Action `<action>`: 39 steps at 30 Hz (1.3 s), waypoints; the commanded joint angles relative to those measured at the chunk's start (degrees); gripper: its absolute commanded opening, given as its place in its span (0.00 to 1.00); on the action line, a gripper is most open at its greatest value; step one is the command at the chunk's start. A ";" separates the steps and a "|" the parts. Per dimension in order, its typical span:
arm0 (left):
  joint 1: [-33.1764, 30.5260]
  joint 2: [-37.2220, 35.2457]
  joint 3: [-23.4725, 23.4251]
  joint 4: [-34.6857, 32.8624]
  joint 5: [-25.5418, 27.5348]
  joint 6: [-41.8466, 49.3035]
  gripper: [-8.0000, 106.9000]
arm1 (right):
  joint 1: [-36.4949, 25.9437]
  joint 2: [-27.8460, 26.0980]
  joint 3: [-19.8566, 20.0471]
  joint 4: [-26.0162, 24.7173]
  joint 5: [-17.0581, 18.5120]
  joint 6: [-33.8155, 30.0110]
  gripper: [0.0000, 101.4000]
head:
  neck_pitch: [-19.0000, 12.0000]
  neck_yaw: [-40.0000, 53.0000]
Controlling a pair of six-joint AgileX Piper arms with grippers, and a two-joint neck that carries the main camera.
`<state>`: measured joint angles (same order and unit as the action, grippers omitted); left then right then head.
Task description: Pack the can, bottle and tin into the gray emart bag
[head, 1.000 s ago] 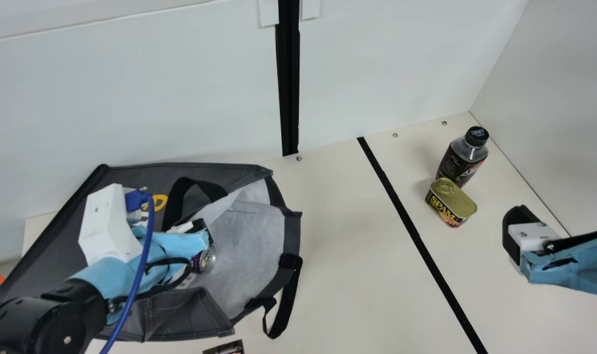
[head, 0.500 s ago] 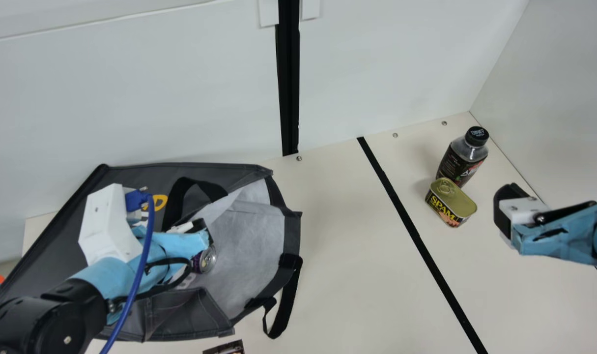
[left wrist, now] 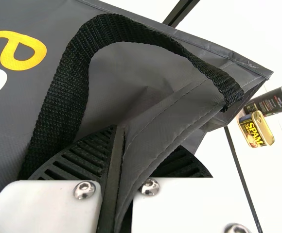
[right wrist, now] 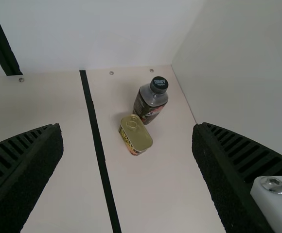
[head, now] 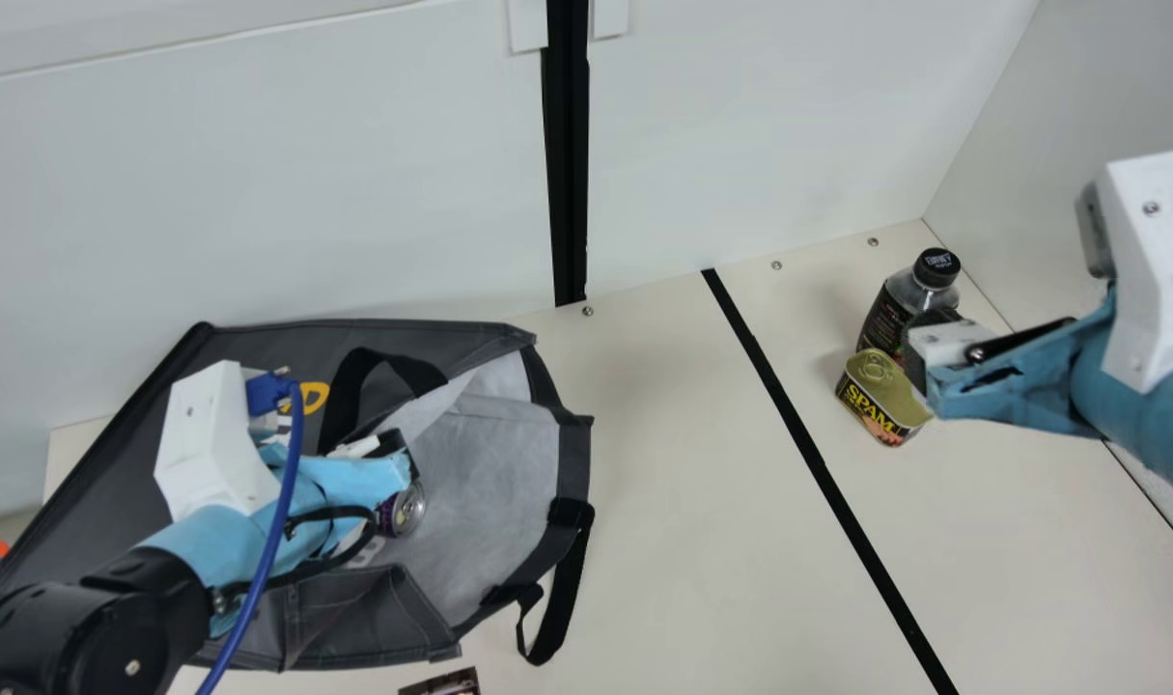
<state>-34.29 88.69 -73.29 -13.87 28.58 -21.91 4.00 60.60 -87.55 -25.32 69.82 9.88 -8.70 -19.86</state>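
"What worries you here?"

"The bottle (right wrist: pixel 149 103) and the tin (right wrist: pixel 136 135). They sit side by side on the desk (head: pixel 702 502), bottle upright, tin lid up, so close I can't tell whether they touch. If the right gripper (right wrist: pixel 127 128) comes down slightly off, one finger could knock the bottle over or shove the tin."

"And on the bag side?"

"The can (head: pixel 401 510) lies on its side inside the mouth of the gray emart bag (head: pixel 574 458). Should the left gripper (left wrist: pixel 126 145) lose the cloth, the mouth might sag and block the next item. Tugging too hard could roll the can out."

"How are the fingers?"

"Left ones are pinched on a fold of the bag's edge, below a strap. Right ones are spread wide, nothing between them."

"And the arms?"

"The left slants across the bag from the near left, its wrist low at the opening. The right extends from the right side, wrist bent, fingers angled down towards the pair. I'd guess a grasp comes next."
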 commanded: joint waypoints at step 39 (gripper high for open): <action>0.00 0.00 0.00 0.00 0.00 0.00 0.16 | -10.64 15.81 -8.40 10.34 -8.06 -9.91 0.90 | -1.30 -0.14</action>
<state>-34.29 88.69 -73.29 -13.87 28.58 -21.91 -6.07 76.17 -95.83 -15.42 61.80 0.67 -8.70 -19.86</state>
